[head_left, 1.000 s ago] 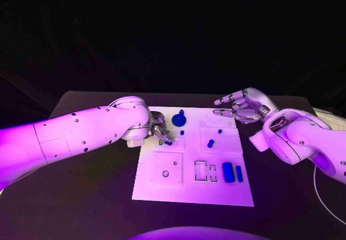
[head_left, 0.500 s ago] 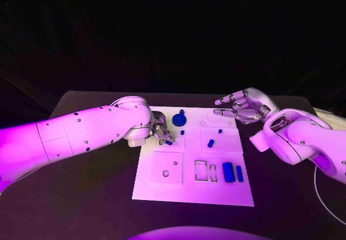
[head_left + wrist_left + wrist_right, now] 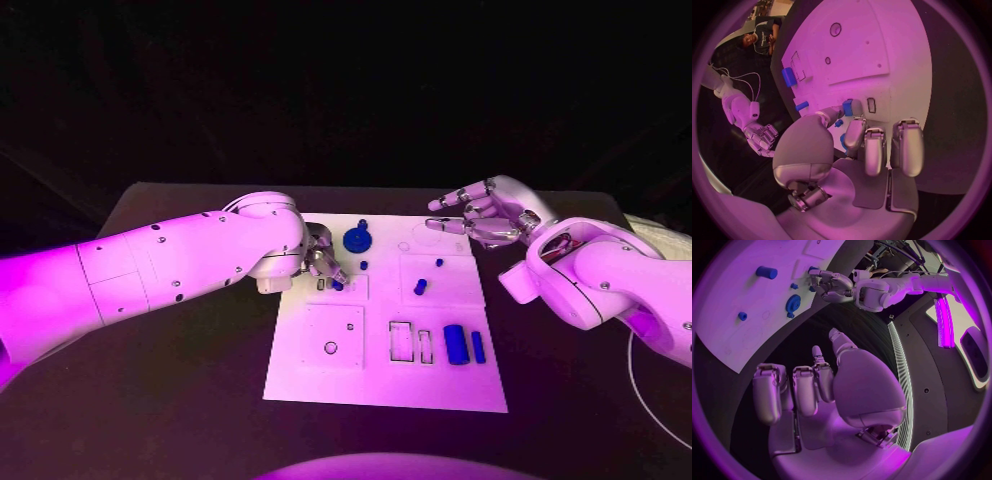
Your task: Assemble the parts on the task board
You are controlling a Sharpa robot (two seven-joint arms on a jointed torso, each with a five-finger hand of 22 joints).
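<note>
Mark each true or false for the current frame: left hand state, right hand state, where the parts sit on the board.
1. The left hand holds a small blue part over the board. True: the left wrist view shows the part pinched at its fingertips.
2. The right hand grips the round blue part. False: it holds nothing, its fingers are apart, and it hovers by the board's far right corner.
3. A large blue block lies near the board's near right side. True.
4. The round blue part lies off the board on the black table. False: it sits on the board near its far edge.
5. A small blue peg sits on the board between the two hands. True.
</note>
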